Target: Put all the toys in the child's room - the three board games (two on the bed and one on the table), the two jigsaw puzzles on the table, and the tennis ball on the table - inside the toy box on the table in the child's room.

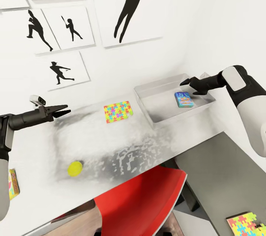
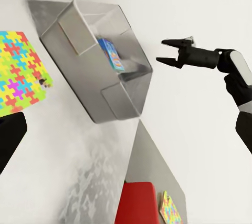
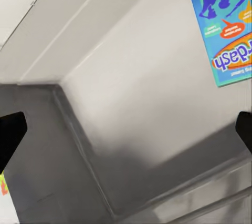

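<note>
1. Hovering at right of frame, right gripper (image 1: pixel 186 81) spread and empty above toy box (image 1: pixel 155 118); blue board game (image 1: pixel 184 99) already lies inside.
2. Left gripper (image 1: pixel 66 110) parted, empty; tennis ball (image 1: pixel 75 168) at lower left may roll off the table (image 1: pixel 44 169) if nudged; jigsaw puzzle (image 1: pixel 118 112) lies flat, hard to pinch.

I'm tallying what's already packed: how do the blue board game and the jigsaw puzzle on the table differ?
The blue board game lies inside the toy box; the jigsaw puzzle lies on the bare table. The board game carries printed lettering; the jigsaw puzzle shows multicoloured interlocking pieces. Both lie flat, untouched by either tool.
</note>
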Available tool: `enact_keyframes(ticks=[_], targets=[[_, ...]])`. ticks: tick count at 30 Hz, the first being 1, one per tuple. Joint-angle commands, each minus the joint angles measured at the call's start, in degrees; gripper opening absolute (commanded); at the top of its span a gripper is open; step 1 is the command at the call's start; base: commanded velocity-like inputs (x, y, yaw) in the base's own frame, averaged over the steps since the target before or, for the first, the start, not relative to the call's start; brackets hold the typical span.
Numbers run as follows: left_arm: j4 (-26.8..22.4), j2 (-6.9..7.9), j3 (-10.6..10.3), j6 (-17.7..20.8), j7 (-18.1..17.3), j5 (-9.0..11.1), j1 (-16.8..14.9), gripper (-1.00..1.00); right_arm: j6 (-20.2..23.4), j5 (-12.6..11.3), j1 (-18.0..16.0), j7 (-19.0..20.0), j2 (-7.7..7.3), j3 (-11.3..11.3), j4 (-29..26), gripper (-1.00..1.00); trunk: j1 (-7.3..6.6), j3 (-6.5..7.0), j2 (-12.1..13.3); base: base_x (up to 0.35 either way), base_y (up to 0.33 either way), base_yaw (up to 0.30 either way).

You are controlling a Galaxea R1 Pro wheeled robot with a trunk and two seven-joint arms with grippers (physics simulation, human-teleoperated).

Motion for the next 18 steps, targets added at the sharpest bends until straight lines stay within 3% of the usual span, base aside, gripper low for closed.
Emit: enact_keyframes(ticks=[1, 11, 18], targets=[[0.0, 0.01, 0.0, 0.6, -0.2, 0.0, 0.0, 1.0, 0.0, -1.0, -0.1, -0.1, -0.09, 0.4, 0.0, 1.0, 0.04, 0.01, -0.1, -0.006, 0.0, -0.068], [0.3, 0.08, 0.0, 0.6, -0.2, -0.1, 0.0, 1.0, 0.0, -5.5, 1.2, 6.0, -2.53, 0.5, 0.0, 1.0, 0.04, 0.92, -0.1, -0.002, 0.0, -0.12], [0.6, 1.78, 0.0, 0.6, -0.2, -0.5, 0.1, 1.0, 0.0, -8.6, 5.7, 18.2, -3.5, 0.5, -0.1, 1.0, 0.04, 1.55, -0.1, 0.0, 0.0, -0.147]])
